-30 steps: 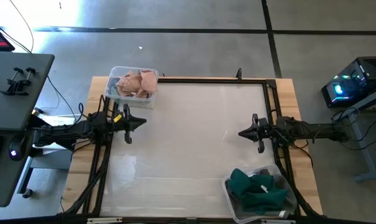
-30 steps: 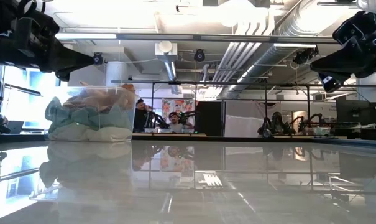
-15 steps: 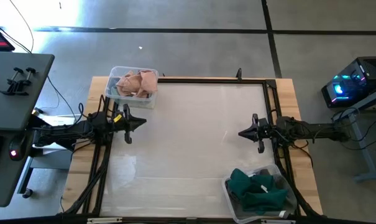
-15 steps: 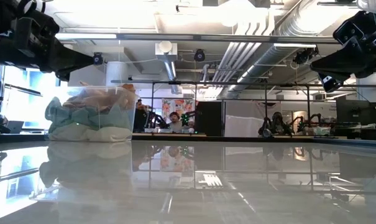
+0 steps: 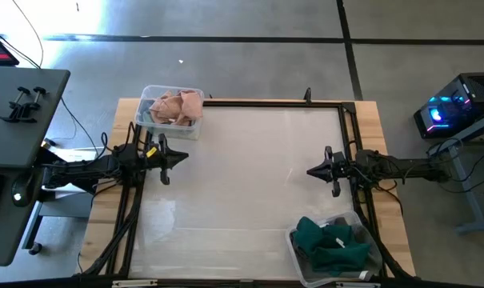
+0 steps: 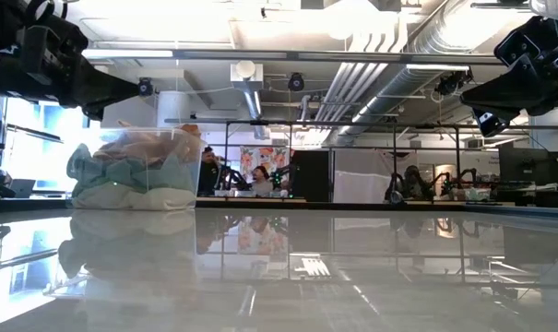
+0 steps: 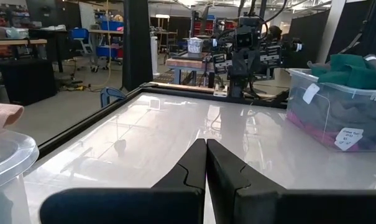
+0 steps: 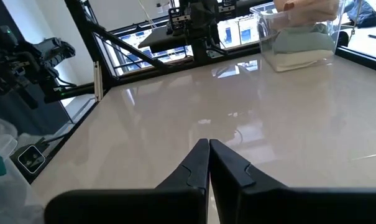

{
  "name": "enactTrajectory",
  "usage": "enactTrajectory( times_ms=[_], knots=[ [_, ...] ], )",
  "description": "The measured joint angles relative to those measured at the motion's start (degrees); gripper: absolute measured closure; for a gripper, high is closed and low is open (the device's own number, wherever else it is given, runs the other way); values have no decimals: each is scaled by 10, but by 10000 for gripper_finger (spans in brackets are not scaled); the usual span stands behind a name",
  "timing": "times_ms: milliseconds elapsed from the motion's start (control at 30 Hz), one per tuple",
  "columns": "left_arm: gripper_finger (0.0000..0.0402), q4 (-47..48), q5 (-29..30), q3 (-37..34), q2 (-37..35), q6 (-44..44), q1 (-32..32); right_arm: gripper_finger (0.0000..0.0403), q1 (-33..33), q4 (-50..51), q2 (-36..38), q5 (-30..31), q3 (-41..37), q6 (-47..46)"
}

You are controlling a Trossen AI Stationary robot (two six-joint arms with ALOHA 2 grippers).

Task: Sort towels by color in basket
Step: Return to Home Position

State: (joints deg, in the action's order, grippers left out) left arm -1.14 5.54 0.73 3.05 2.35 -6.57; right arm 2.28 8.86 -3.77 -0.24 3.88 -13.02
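A clear bin (image 5: 172, 111) at the table's far left corner holds light towels, a peach one (image 5: 180, 106) on top, pale mint and white ones below (image 6: 136, 180). A second clear bin (image 5: 334, 248) at the near right corner holds dark towels, dark teal (image 5: 330, 240) on top, with magenta showing low through its wall (image 7: 324, 134). My left gripper (image 5: 184, 158) hovers shut at the left edge, above the table. My right gripper (image 5: 310, 171) hovers shut at the right edge. Both hold nothing.
The glossy white table top (image 5: 250, 184) lies between the two arms, framed by a black rail (image 5: 274, 102). A side table with clamps (image 5: 22, 104) stands beyond the left edge. People sit in the room behind the table (image 6: 255, 177).
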Motion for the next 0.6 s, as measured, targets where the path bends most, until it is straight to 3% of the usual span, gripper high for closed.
enactTrajectory(
  times_ms=[600],
  knots=[
    [401,0,1,0,0,0,44,398,0,0,0,0,0,0]
  ],
)
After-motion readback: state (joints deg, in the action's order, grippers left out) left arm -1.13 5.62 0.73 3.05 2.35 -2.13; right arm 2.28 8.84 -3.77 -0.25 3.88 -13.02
